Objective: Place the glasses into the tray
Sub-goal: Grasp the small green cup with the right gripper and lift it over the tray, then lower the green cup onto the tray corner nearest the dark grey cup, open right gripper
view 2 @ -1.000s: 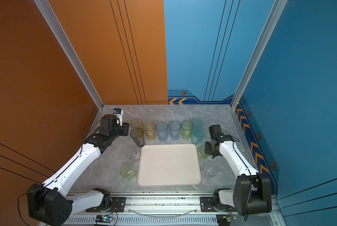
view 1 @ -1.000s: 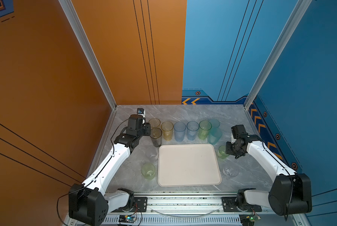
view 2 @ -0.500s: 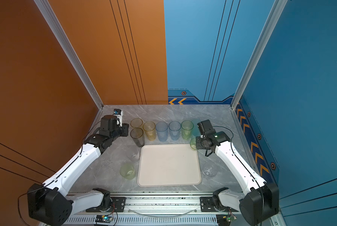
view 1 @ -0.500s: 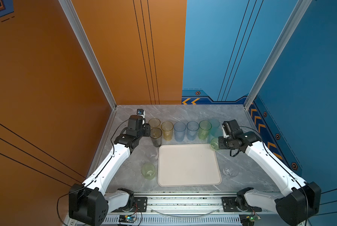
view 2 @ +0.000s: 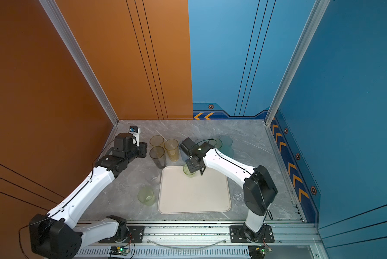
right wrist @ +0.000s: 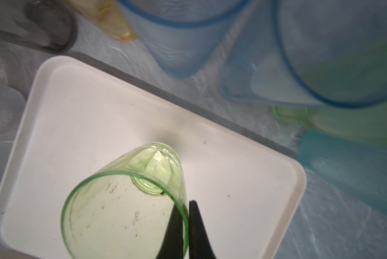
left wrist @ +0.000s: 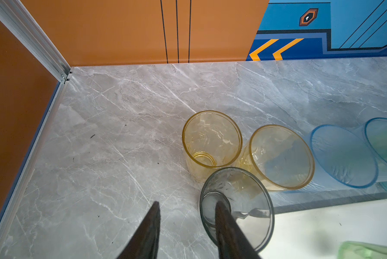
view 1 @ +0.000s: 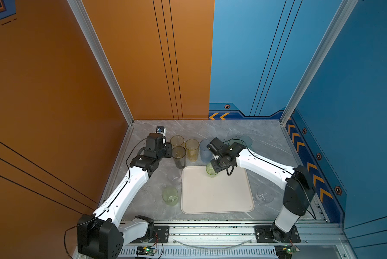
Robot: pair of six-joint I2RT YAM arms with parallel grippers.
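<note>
L fingers (left wrist: 151,228) sit part-open astride the near wall of the grey glass (left wrist: 251,197) on the counter (left wrist: 120,101), one inside, not pinching. R fingers (right wrist: 197,226) are nipped tight on the green glass (right wrist: 120,208) rim, one in, one out, w/ the glass tilted over the tray (right wrist: 76,112). Looks light, stiff, slick, prob. breakable: a rim pinch works but lets it swing, so set it down gently.

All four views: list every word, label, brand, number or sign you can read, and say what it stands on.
No words, brands or numbers are readable anywhere.
On the back wall's blue band: two orange chevrons pointing left.
On the right wall's band: row of orange chevrons.
On both bands: hexagon emblems, inner mark too small to read.
The tray and the glasses show no print.
</note>
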